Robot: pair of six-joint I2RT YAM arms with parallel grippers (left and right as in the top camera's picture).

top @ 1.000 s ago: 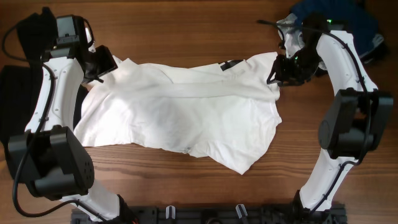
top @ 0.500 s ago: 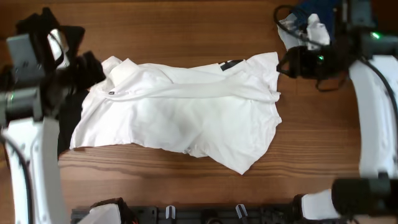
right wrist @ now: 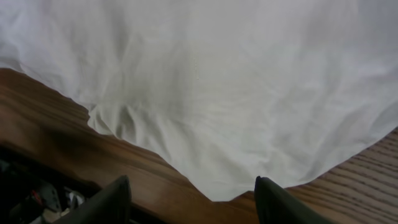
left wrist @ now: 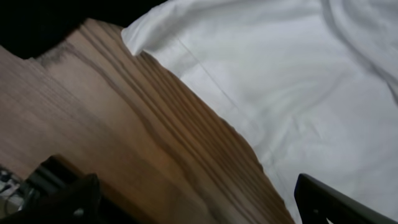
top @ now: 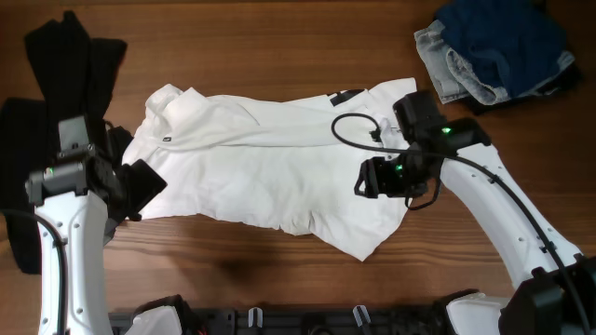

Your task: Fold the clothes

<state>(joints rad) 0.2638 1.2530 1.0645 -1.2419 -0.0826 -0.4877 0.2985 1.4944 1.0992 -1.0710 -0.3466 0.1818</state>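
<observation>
Lying spread across the middle of the wooden bench (top: 279, 279), the clothes (top: 270, 167) were one white garment, rumpled, with a long fold running across its upper part and a black patch (top: 346, 95) at its far edge. The left hand (top: 140, 186) hung over the garment's near left corner. In the left wrist view its fingers (left wrist: 329, 202) stood wide apart, with only bare wood and the hem below them. The right hand (top: 368, 177) hovered above the garment's right part, and its fingers (right wrist: 115, 199) were also apart and gripped nothing, with a pointed corner of the cloth beneath. A black cloth (top: 70, 56) lay at the far left and a blue and grey pile (top: 494, 46) at the far right.
</observation>
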